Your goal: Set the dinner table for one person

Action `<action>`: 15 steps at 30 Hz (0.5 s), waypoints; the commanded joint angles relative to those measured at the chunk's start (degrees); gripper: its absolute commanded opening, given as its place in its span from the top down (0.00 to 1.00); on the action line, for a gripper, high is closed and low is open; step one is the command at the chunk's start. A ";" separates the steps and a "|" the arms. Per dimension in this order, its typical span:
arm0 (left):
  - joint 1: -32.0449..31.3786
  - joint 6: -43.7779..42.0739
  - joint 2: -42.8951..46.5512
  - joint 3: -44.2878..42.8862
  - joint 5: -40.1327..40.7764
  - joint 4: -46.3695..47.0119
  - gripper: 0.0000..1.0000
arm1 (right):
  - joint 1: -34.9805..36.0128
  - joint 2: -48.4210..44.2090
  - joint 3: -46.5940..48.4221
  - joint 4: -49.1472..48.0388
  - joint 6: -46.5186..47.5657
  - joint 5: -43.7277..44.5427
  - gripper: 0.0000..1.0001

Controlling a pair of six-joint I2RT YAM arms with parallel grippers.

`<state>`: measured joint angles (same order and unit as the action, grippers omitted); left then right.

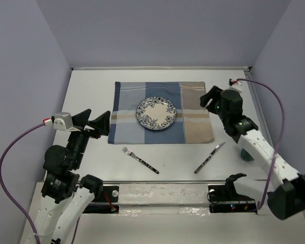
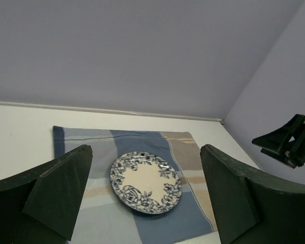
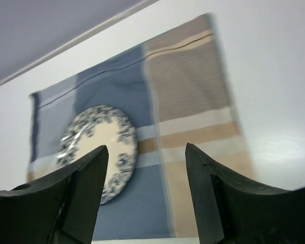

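Note:
The white dinner table (image 1: 91, 152) carries a blue-and-tan plaid cloth (image 1: 193, 127) with a blue-flowered plate (image 1: 156, 114) on its middle. In front of the cloth, a fork (image 1: 140, 159) lies on the left and a knife (image 1: 209, 157) on the right, both on bare table. My left gripper (image 1: 98, 118) hovers open off the cloth's left edge, empty, facing the plate (image 2: 146, 182). My right gripper (image 1: 207, 96) stands open and empty above the cloth's right end. Between its fingers I see the cloth (image 3: 188, 81) and the plate (image 3: 91, 137).
A dark teal object (image 1: 247, 154) sits near the table's right edge, mostly hidden behind my right arm. Grey walls close in the table at the back and both sides. A metal rail (image 1: 162, 183) runs along the near edge between the arm bases.

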<state>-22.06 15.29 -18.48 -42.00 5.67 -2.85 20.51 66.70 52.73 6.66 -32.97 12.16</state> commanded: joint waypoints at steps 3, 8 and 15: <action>-8.41 -1.31 1.69 0.16 -5.06 4.08 0.01 | -3.81 -15.18 -4.30 28.65 -3.57 23.59 0.28; -14.48 -2.10 3.09 -0.19 -2.60 3.12 0.01 | -4.95 -19.94 -3.87 39.91 -11.93 30.97 0.22; -19.77 -2.81 6.35 -0.37 0.48 2.94 0.01 | -7.33 -17.92 -0.19 51.94 -20.20 37.31 0.30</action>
<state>-39.77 14.00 -14.09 -42.00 4.40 -2.11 14.04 48.29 48.82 48.56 -46.96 41.19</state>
